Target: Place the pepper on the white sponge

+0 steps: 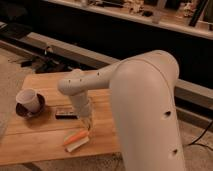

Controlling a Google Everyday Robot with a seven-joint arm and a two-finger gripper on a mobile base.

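The orange pepper (75,136) lies lengthwise on top of the white sponge (80,144), near the front edge of the wooden table (35,142). My gripper (86,125) hangs at the end of the white arm (82,85), just above and behind the pepper's right end. I cannot tell whether it touches the pepper.
A dark flat rectangular block (66,114) lies on the table just left of the gripper. A white cup (28,100) in a dark bowl (22,112) stands at the table's left. The big white arm body (150,115) fills the right side. A dark bench runs behind.
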